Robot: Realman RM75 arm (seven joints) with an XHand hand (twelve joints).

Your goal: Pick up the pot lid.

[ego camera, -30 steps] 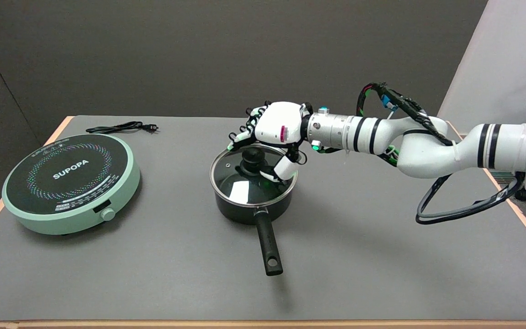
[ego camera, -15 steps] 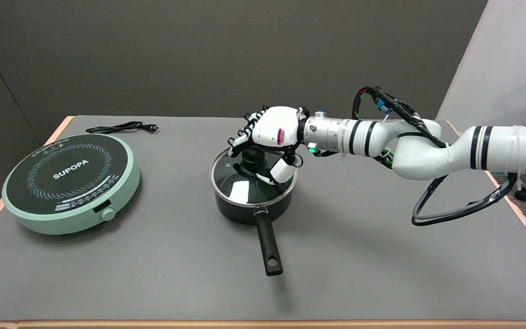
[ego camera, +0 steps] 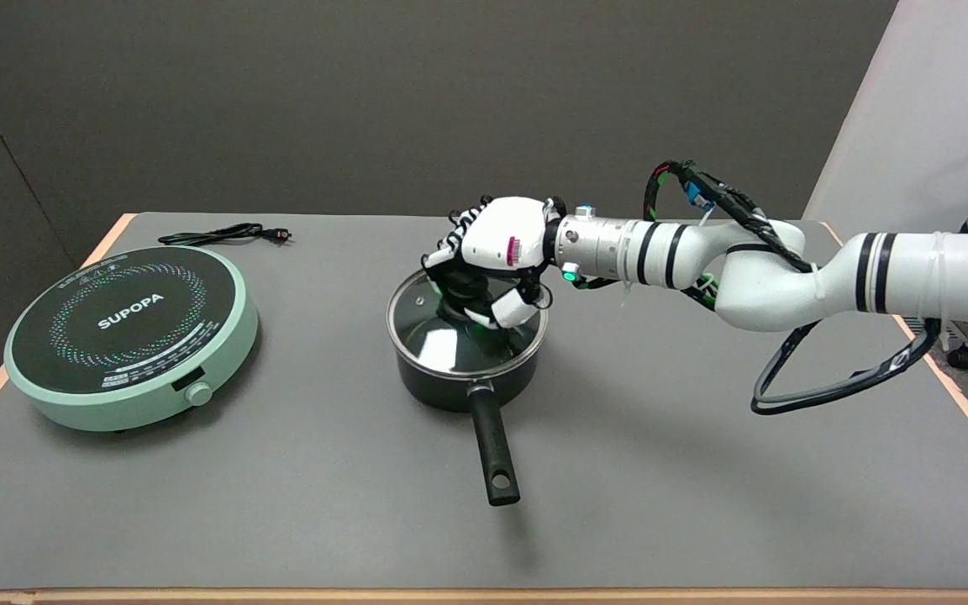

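Over the middle of the grey counter [ego camera: 669, 470], seen from the head camera, the right hand [ego camera: 497, 252] hangs just above a black pot [ego camera: 463, 382] with its arm reaching in from the right side. Its fingers [ego camera: 444, 250] curl downward around the black knob [ego camera: 460, 291] at the centre of the glass pot lid [ego camera: 442, 332], and the thumb [ego camera: 514, 309] comes in from the side nearest the arm, so the knob sits between thumb and fingers. They are drawn close about the knob and seem to touch it, but whether they truly clamp it cannot be told from this angle. The lid lies flat on the pot's rim, directly below the fingers, with its steel edge seated all the way round. Below the fingers and toward the camera, the pot's long black handle [ego camera: 494, 454] sticks out over the counter. Far out to the side the fingertips point toward, well apart from the hand, sits a round mint-green hotplate [ego camera: 127, 336] with a black top marked SUPOPA. Beyond it, near the counter's far edge, lies a coiled black power cord [ego camera: 223, 235]. Behind the wrist, a bundle of cables [ego camera: 719, 197] loops above the white forearm, and a longer black loop [ego camera: 828, 391] hangs under it.
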